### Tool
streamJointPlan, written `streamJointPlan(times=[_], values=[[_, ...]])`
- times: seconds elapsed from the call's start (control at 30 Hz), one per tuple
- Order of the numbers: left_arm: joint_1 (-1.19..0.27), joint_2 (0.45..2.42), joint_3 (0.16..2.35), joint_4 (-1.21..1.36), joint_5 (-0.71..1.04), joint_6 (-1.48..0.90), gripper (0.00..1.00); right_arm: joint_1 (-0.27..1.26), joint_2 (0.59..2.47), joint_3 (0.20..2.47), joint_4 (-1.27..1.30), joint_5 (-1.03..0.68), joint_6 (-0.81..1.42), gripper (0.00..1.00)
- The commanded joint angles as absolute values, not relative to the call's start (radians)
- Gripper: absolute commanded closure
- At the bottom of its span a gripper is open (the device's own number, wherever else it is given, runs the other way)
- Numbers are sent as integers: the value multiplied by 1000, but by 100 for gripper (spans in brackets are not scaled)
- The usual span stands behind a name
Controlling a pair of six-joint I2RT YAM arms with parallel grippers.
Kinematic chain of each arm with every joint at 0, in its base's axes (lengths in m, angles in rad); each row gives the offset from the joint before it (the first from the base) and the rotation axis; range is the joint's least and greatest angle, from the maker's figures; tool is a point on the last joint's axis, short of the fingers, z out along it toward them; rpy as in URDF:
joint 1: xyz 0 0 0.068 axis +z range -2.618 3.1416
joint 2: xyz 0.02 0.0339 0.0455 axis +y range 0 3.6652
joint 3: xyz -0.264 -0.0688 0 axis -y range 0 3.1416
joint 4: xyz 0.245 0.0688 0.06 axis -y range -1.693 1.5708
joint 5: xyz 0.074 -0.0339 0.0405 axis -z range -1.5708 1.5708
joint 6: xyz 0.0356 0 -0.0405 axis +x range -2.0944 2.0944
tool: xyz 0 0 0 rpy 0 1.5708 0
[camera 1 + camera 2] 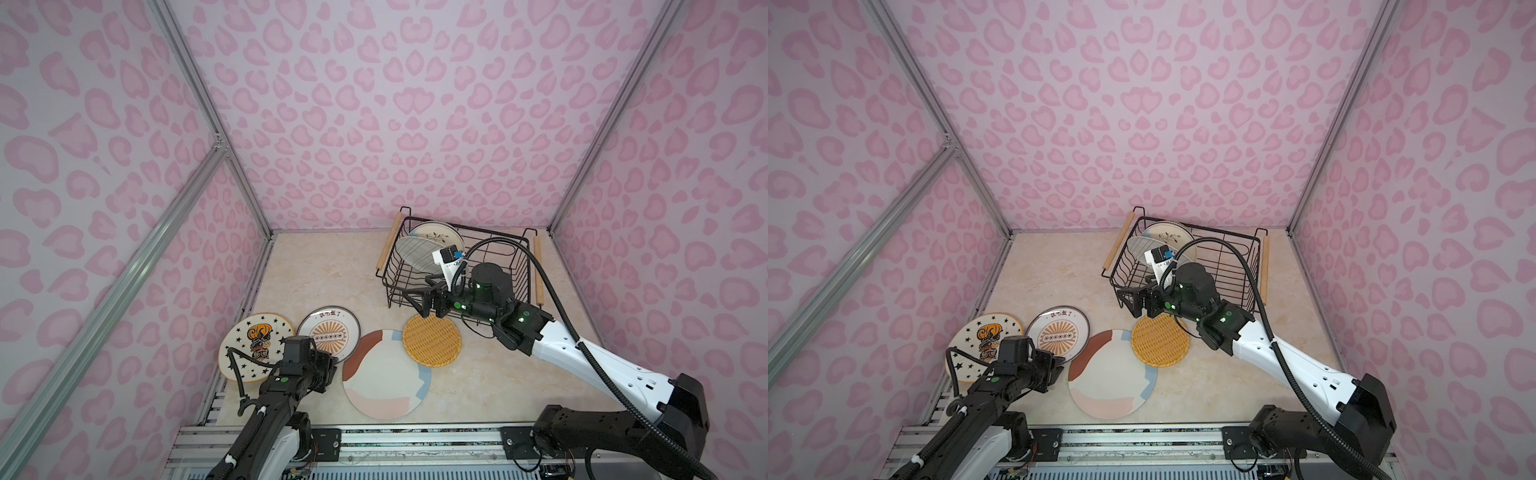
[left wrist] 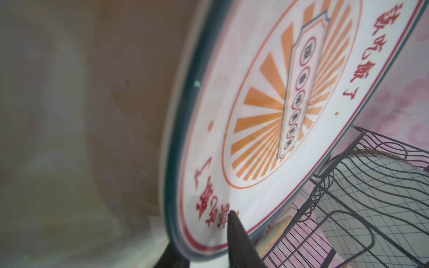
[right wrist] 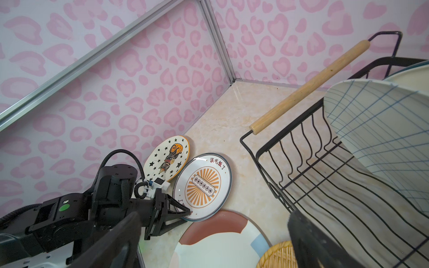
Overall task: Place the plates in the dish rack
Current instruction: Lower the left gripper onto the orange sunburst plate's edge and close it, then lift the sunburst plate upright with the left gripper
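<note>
rack [image 1: 392,266] long axis left-right | sunburst plate [image 1: 328,332] rim in left tool [image 3: 188,212]

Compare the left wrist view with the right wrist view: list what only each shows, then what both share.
Left wrist only: close detail of one finger pressing the sunburst plate beside its red lettering. Right wrist only: the star plate, pastel plate and the left arm. Shared: the sunburst plate pinched at its rim by the left gripper, the dish rack, and the grid plate standing in it.
</note>
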State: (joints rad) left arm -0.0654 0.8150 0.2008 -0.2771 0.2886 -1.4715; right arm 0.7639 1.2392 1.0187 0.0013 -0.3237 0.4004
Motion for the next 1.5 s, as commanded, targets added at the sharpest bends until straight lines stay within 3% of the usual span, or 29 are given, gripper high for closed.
streamJointPlan(times=[0.0,0.27,0.93,1.47], values=[[-66,852,195,-323,249,-1487,80,766,1236,1013,28,-330,404,2],[-66,834,257,-376,225,-1431,96,766,1229,1018,-4,-321,381,2],[-67,666,459,-483,62,-1193,96,765,1253,1036,-58,-312,352,2],[-66,703,879,-489,36,-912,96,641,1368,1225,-124,-426,449,2]])
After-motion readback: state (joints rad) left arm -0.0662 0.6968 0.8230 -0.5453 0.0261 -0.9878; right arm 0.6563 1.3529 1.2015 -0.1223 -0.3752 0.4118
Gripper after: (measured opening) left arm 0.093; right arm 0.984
